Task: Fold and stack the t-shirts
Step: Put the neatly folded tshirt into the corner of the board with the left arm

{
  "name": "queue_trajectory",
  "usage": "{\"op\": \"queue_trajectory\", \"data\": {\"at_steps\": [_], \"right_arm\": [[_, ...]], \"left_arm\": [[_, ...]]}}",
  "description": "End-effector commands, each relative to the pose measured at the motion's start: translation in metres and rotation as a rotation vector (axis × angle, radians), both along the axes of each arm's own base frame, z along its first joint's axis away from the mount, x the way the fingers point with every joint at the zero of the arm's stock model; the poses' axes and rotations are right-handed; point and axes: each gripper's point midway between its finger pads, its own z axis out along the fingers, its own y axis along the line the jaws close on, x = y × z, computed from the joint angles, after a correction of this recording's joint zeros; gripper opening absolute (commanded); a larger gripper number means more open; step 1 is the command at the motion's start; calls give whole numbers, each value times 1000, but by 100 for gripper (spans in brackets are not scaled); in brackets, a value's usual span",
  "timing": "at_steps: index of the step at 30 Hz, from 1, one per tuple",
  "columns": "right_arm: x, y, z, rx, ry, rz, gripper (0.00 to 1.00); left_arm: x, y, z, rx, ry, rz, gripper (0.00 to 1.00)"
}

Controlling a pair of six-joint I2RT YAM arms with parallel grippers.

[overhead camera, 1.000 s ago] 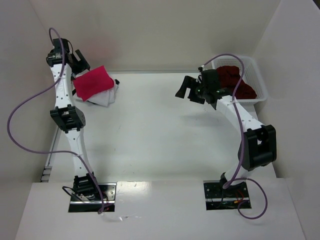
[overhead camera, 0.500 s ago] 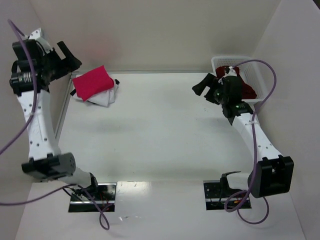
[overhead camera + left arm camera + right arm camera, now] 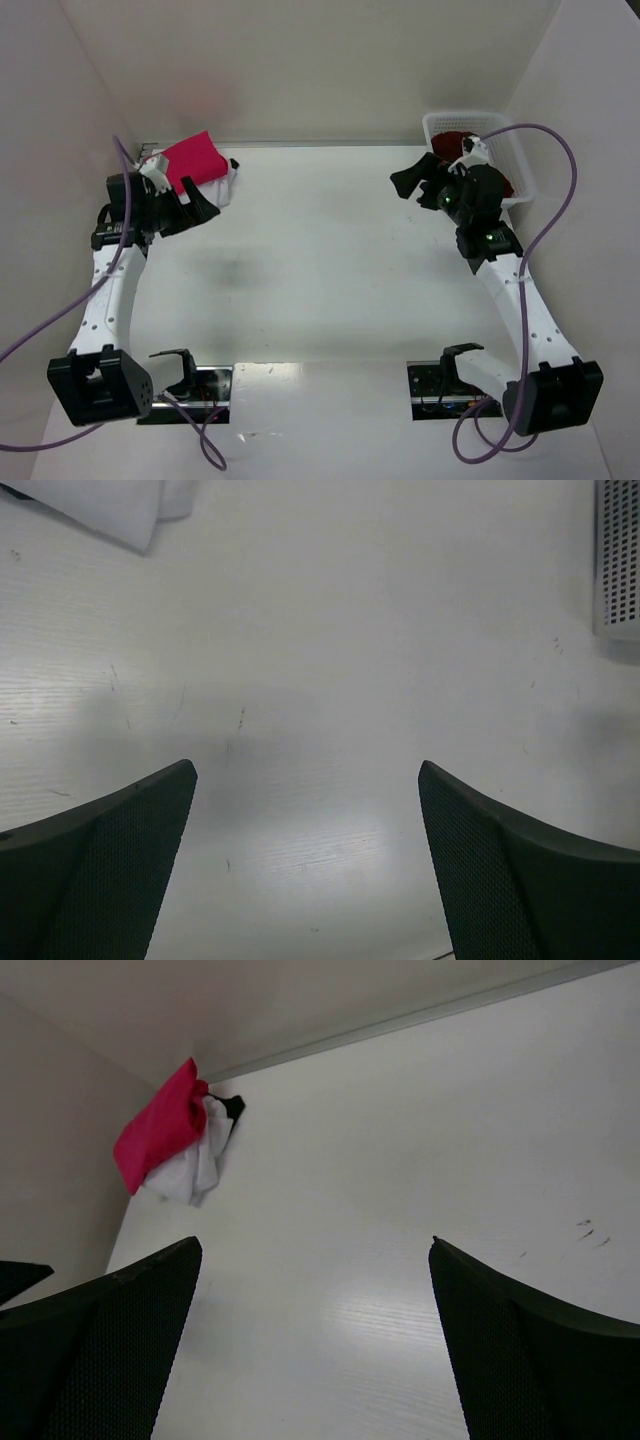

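A folded crimson-red t-shirt [image 3: 193, 157] lies on a white t-shirt [image 3: 222, 187] with dark trim at the back left corner of the table. In the right wrist view the red t-shirt [image 3: 158, 1128] sits on the white one [image 3: 196, 1167]. My left gripper [image 3: 194, 208] hovers just in front of this stack, open and empty. The left wrist view shows its fingers [image 3: 95, 865] spread wide over bare table, with a corner of white cloth [image 3: 110, 505] at top left. A dark maroon t-shirt [image 3: 450, 142] lies in the basket. My right gripper [image 3: 408, 181] is open and empty beside it.
The white lattice basket [image 3: 440, 120] stands at the back right corner; its corner [image 3: 620, 560] shows in the left wrist view. Walls close in the table on the left, back and right. Purple cables loop off both arms.
The left arm has swung down from high at the left wall to just in front of the stack. The right arm has shifted slightly beside the basket. Both grippers stayed open.
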Motion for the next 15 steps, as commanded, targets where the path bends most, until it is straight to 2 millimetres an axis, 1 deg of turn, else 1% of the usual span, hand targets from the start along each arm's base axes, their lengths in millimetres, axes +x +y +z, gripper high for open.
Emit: {"op": "queue_trajectory", "data": {"at_steps": [1, 2, 3, 4, 5, 6, 7, 8, 9, 11, 13, 14, 15], "right_arm": [[-5, -18, 17, -10, -81, -97, 100], [-5, -24, 11, -11, -54, -127, 100], [-3, -26, 2, -11, -19, -141, 100], [-3, -26, 3, -11, -15, -141, 100], [-2, -25, 0, -2, -3, -143, 100], [-5, -26, 0, -1, -7, -143, 100], [-7, -25, 5, 15, -17, -146, 100], [-11, -26, -1, 22, -5, -148, 100], [-17, -28, 13, 29, -52, -158, 100], [-19, -30, 12, 36, -50, -169, 100], [-23, -31, 19, 29, -65, -167, 100], [-24, -27, 19, 18, -69, -142, 100], [-25, -27, 23, 19, -70, -142, 100]], "left_arm": [[7, 0, 59, 104, -271, -39, 99], [2, -3, 65, 130, -309, -58, 99], [-1, -5, 70, 140, -345, -76, 99], [-5, -8, 72, 138, -357, -84, 99], [-11, -9, 81, 144, -386, -83, 99], [-14, -13, 87, 138, -412, -104, 99], [-17, -20, 95, 120, -442, -135, 99], [-21, -25, 93, 79, -443, -143, 99], [-21, -29, 96, 61, -459, -159, 99], [-28, -34, 100, 25, -465, -156, 99], [-33, -36, 99, 20, -462, -165, 99], [-37, -34, 102, 37, -475, -158, 99], [-39, -32, 95, 36, -442, -141, 99]]}}
